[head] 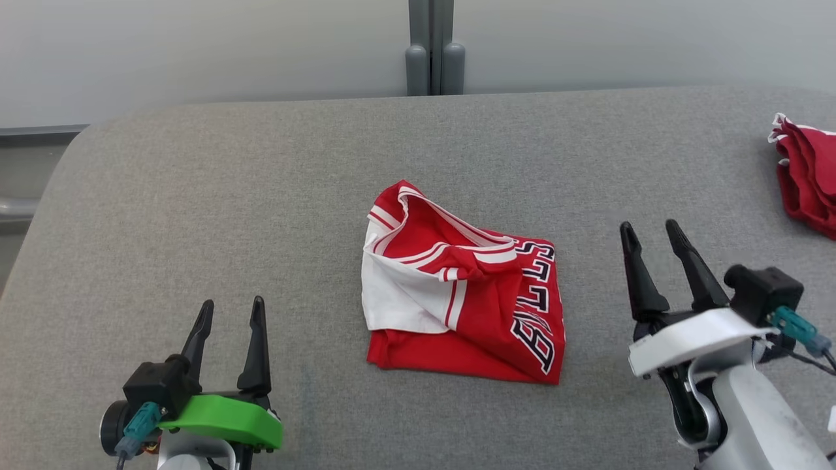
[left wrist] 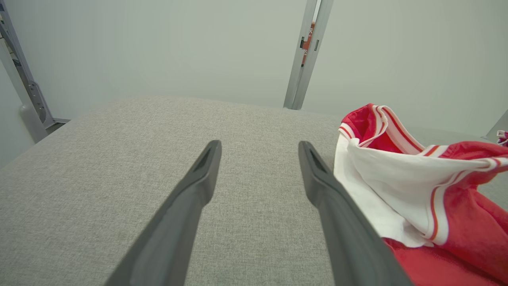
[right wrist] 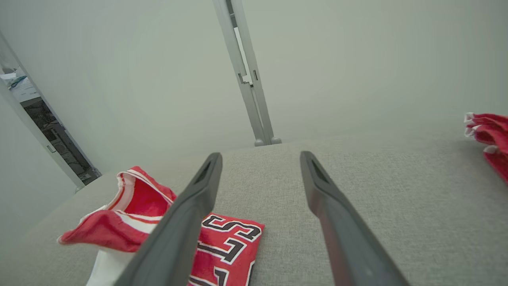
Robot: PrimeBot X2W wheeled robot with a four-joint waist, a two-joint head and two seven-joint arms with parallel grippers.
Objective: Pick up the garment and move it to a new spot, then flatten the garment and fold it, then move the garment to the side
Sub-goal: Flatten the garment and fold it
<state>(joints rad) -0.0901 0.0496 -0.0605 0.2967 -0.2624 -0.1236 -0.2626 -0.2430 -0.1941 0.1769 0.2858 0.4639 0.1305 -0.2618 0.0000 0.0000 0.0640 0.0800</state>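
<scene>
Grey table (head: 196, 196) holds a red jersey (head: 483, 313); rightward, seemingly another red garment (head: 810, 183).

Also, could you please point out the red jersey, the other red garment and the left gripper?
red jersey (head: 483, 326), head view, red panel.
other red garment (head: 810, 176), head view, its middle.
left gripper (head: 233, 301), head view, between fingertips.

On the table (head: 196, 196), the garment (head: 460, 294) lies between left pincer (head: 233, 302) and right pincer (head: 649, 225).

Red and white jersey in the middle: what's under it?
The crumpled red and white jersey lies on the grey fabric surface. Its own folds cover the spot beneath, so anything hidden there cannot be seen.
</scene>
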